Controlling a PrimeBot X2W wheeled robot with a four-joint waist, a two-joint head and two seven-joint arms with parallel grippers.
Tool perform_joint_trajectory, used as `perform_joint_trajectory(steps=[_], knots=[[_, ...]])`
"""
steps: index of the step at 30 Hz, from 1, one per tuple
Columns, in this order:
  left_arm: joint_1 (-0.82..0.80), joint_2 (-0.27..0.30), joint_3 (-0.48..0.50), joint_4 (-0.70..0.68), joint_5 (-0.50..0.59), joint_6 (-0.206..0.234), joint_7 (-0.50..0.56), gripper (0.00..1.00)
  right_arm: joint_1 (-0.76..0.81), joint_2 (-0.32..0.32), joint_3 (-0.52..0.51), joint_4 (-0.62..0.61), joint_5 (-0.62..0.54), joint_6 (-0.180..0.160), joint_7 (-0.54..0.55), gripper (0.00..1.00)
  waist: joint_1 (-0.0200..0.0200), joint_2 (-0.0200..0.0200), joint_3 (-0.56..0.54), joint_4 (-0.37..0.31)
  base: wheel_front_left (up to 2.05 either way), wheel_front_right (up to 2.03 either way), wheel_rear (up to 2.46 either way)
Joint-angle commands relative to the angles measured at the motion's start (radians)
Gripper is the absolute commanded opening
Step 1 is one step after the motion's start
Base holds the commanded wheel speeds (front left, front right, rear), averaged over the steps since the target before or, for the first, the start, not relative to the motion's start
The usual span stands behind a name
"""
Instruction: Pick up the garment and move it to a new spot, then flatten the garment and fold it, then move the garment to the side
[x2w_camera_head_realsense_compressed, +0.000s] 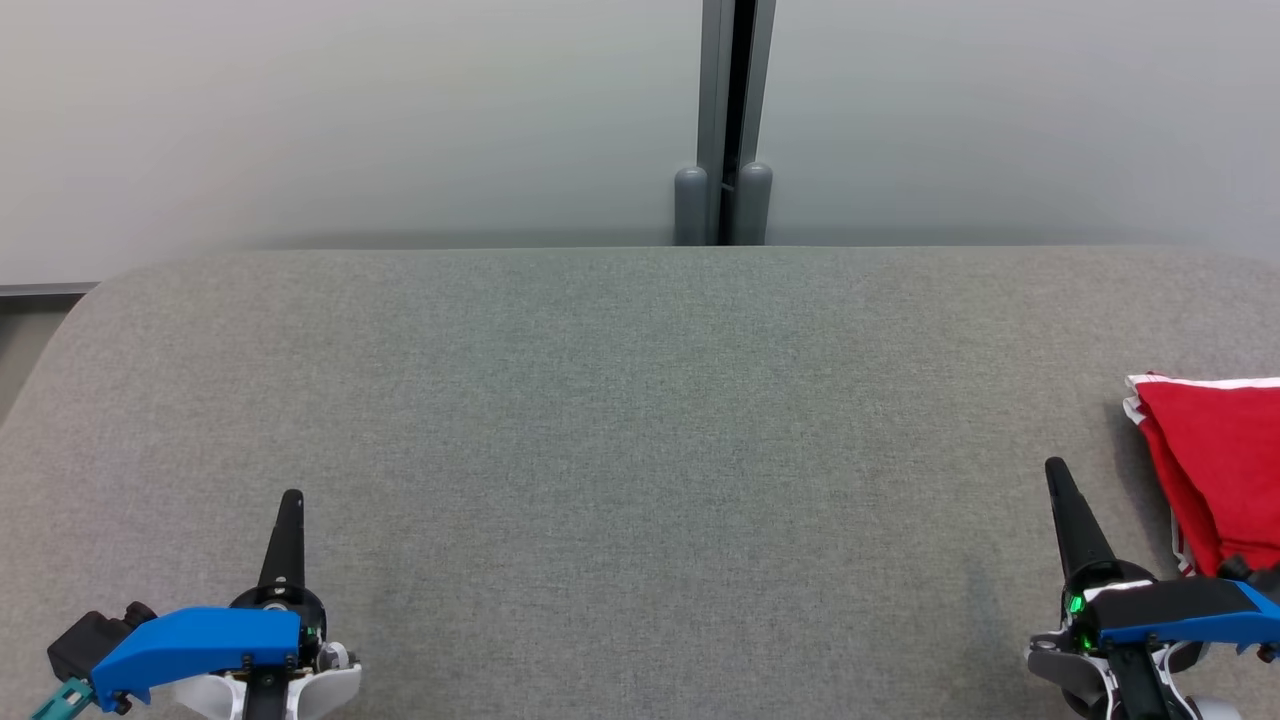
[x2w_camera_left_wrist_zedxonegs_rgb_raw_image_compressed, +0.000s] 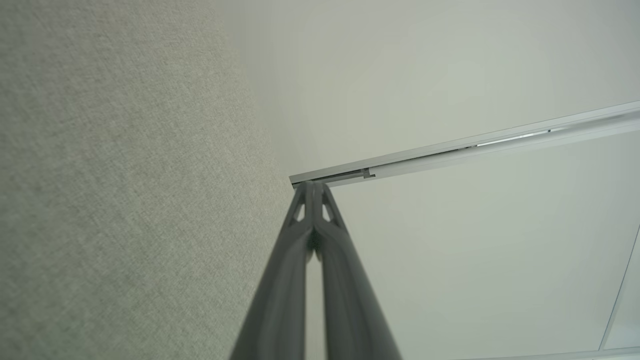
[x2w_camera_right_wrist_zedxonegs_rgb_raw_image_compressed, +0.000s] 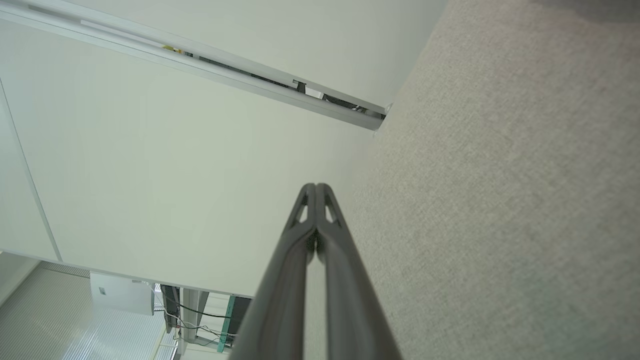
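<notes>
A folded red garment (x2w_camera_head_realsense_compressed: 1220, 460) with white trim lies at the right edge of the grey fabric table (x2w_camera_head_realsense_compressed: 620, 420), partly cut off by the head view's border. My right gripper (x2w_camera_head_realsense_compressed: 1056, 470) hovers just left of it, apart from the cloth, its fingers (x2w_camera_right_wrist_zedxonegs_rgb_raw_image_compressed: 316, 192) pressed together with nothing between them. At the lower left my left gripper (x2w_camera_head_realsense_compressed: 291, 500) is likewise shut and holds nothing, its fingertips (x2w_camera_left_wrist_zedxonegs_rgb_raw_image_compressed: 314, 187) meeting above the table surface.
A pale wall stands behind the table, split by a dark vertical post (x2w_camera_head_realsense_compressed: 726, 120). The table's rounded far left corner (x2w_camera_head_realsense_compressed: 90, 300) drops off to the floor. The right wrist view catches a slatted surface high up and cables (x2w_camera_right_wrist_zedxonegs_rgb_raw_image_compressed: 190, 310) beyond a partition.
</notes>
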Motion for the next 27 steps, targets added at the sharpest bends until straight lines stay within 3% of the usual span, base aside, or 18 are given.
perform_joint_trajectory(steps=[1, 27], knots=[[-0.017, 0.001, 0.011, -0.010, -0.024, -0.007, 0.007, 0.00, 0.006, -0.006, -0.004, -0.011, 0.029, 0.000, 0.007, 0.00, -0.0001, -0.0001, -0.001, 0.001, 0.00, 0.00, 0.00], [-0.025, -0.011, 0.046, -0.025, -0.191, -0.023, 0.058, 0.00, 0.015, -0.007, -0.016, -0.026, 0.240, 0.000, 0.058, 0.00, -0.0001, -0.0001, -0.022, 0.010, 0.00, 0.00, 0.00]])
